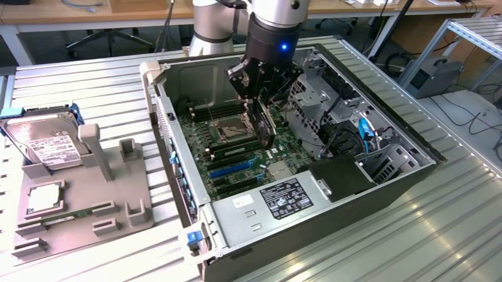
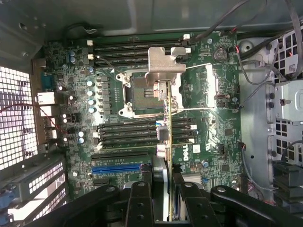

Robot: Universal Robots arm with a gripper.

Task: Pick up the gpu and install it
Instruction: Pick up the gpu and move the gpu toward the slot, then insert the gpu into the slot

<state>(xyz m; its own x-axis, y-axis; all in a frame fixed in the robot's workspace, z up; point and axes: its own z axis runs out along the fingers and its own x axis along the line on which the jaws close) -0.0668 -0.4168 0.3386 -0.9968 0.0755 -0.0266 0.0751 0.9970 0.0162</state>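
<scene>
Exterior view, arm: the arm (image 1: 274,26) reaches steeply down into the open computer case (image 1: 392,182), with the gripper (image 1: 257,88) above the motherboard (image 1: 235,167).
Fingers: the fingers (image 2: 139,203) pinch the gpu (image 2: 169,137) between them.
Gpu: a thin black card held edge-on, its silvery bracket (image 2: 165,64) over the CPU socket (image 2: 139,90).
</scene>
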